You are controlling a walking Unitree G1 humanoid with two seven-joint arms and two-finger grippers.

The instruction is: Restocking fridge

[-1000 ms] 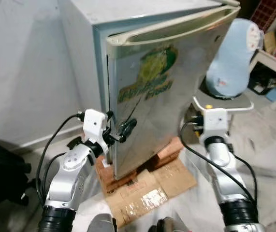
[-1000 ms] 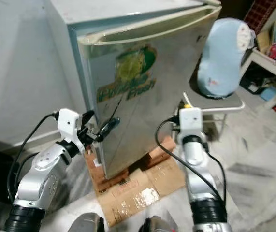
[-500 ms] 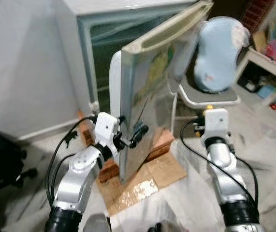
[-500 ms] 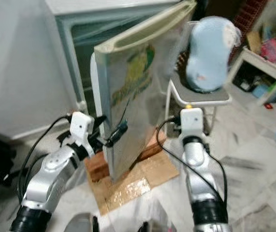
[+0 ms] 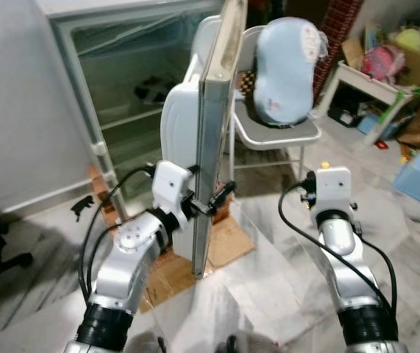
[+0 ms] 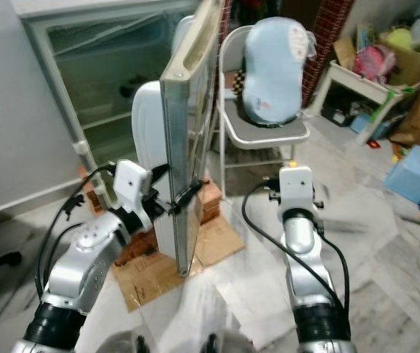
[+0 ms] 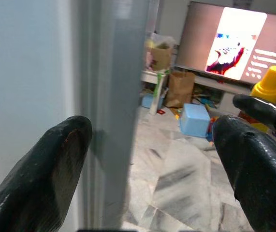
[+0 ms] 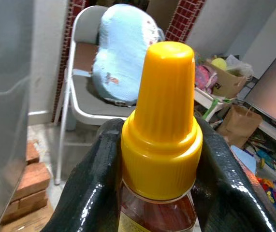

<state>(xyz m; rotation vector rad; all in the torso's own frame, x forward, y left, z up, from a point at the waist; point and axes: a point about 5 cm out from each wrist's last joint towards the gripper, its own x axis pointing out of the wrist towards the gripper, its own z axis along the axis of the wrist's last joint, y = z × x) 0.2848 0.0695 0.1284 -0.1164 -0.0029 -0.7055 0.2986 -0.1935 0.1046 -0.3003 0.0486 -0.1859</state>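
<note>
So the fridge (image 5: 107, 95) is the big thing here, standing wide open with pale shelves inside and something dark on one of them, too blurry to make out. Its door (image 6: 184, 154) is swung out edge-on toward the camera, and the fridge itself sits on bricks (image 6: 211, 200) over flattened cardboard (image 5: 228, 246). Just beyond the door there's a white folding chair (image 5: 276, 132) with a light blue cushion (image 5: 287, 70) propped on the seat. Off past the chair, well away from the fridge, a shelf (image 5: 375, 84) and some boxes and toys make a cluttered corner. The left gripper (image 5: 213, 202) is right at the door's outer edge, fingers (image 7: 46, 164) spread apart with the door edge between them. The right gripper (image 8: 159, 159) is out on the chair side of the door, clamped around the neck of a bottle (image 8: 159, 121) with a yellow cap.
</note>
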